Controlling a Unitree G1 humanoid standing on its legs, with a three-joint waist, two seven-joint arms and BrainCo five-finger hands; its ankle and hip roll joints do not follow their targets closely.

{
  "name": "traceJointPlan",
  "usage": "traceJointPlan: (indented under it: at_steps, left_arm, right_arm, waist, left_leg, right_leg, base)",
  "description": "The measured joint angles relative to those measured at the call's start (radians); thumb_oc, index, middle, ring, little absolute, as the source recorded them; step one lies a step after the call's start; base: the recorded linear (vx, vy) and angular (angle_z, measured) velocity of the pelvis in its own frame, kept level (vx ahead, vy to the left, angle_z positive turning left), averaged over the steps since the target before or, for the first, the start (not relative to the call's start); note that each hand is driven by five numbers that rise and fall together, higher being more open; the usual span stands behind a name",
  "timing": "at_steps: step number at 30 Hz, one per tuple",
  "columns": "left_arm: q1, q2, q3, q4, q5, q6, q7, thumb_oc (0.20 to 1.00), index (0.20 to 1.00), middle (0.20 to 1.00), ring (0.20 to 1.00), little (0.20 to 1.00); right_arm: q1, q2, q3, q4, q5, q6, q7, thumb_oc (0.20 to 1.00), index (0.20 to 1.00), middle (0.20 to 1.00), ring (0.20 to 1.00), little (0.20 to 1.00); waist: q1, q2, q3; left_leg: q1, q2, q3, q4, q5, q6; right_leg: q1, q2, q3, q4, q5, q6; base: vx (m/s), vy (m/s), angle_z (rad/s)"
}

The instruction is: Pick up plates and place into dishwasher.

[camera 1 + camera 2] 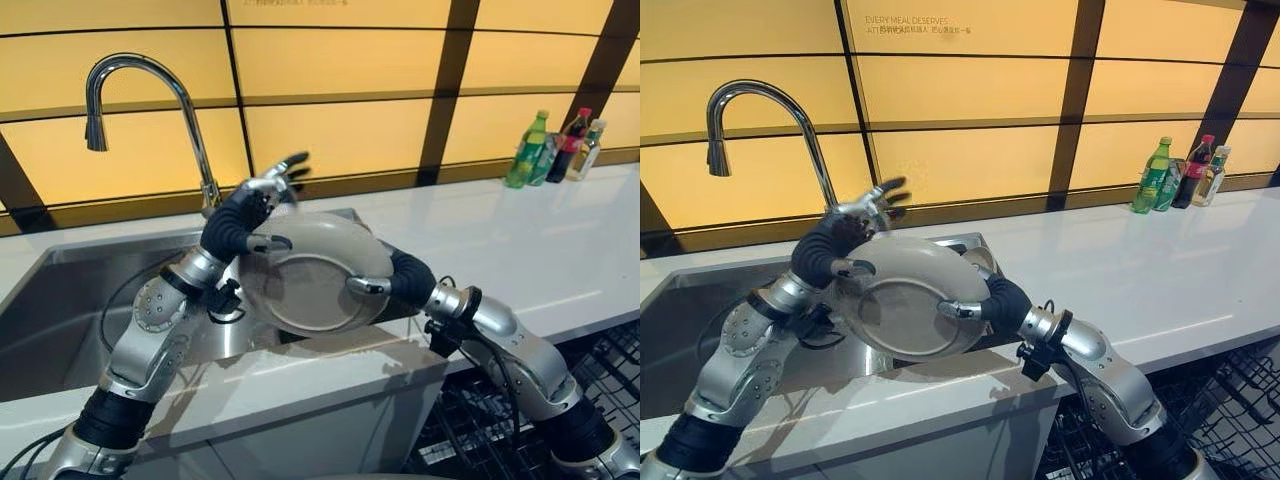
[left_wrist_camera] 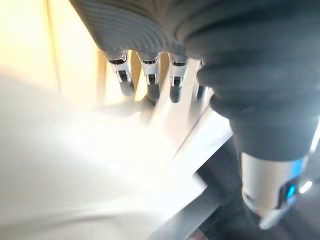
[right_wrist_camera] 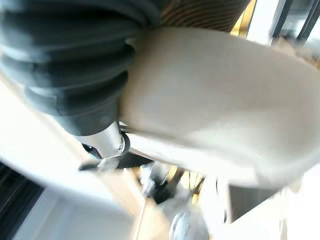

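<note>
**Inspector A:** Position of the plate?

**Inspector B:** The plate [image 1: 312, 285] is held off the counter, tilted with its underside toward the camera, above the near edge of the sink [image 1: 80, 300]. It sits between both hands.

**Inspector A:** Left hand?

**Inspector B:** The left hand [image 1: 252, 205] is at the plate's upper left rim. Its thumb hooks over the underside; its fingers reach out spread above the rim, away from the faucet [image 1: 150, 110].

**Inspector A:** Right hand?

**Inspector B:** The right hand [image 1: 385, 283] grips the right rim, thumb pressed on the underside, fingers hidden behind the plate.

**Inspector A:** Surroundings and markings?

**Inspector B:** Three bottles [image 1: 1180, 175] stand far right on the white countertop [image 1: 520, 250]. A dark wire rack [image 1: 600, 370] lies below right. Small print on the wall panel, not recorded.
</note>
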Motion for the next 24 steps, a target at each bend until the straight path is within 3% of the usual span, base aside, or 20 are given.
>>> traceJointPlan:
  at_steps: [6, 13, 24]
  left_arm:
    - [0.016, -0.030, 0.096, -0.004, -0.042, -0.045, 0.079, 1.000, 1.000, 1.000, 1.000, 1.000]
    - [0.028, -0.057, 0.116, -0.003, -0.049, -0.061, 0.097, 1.000, 1.000, 1.000, 1.000, 1.000]
    - [0.071, -0.053, 0.208, 0.001, -0.079, -0.065, 0.118, 1.000, 1.000, 1.000, 1.000, 1.000]
  right_arm:
    - [0.021, -0.020, -0.118, 0.062, -0.064, 0.015, -0.070, 0.200, 0.200, 0.200, 0.200, 0.200]
    - [0.029, -0.035, -0.218, 0.084, -0.115, 0.010, -0.123, 0.200, 0.200, 0.200, 0.200, 0.200]
    - [0.122, -0.068, -0.335, 0.092, -0.220, -0.062, -0.278, 0.200, 0.200, 0.200, 0.200, 0.200]
  waist:
    - [-0.011, -0.004, 0.000]
    - [-0.026, -0.004, 0.009]
    - [-0.078, -0.009, 0.019]
  left_leg:
    - [0.002, -0.003, 0.003, 0.004, 0.003, -0.006]
    - [0.016, 0.007, 0.020, 0.001, -0.003, -0.011]
    - [0.021, 0.024, 0.073, 0.001, -0.012, -0.016]
  right_leg:
    - [-0.004, 0.003, 0.002, 0.000, 0.000, 0.000]
    - [-0.004, 0.013, 0.018, 0.000, 0.001, -0.003]
    - [-0.036, 0.033, 0.077, 0.000, 0.008, -0.014]
  base:
    - [0.00, 0.000, 0.00]
    - [-0.02, -0.014, -0.09]
    - [-0.02, -0.042, -0.15]
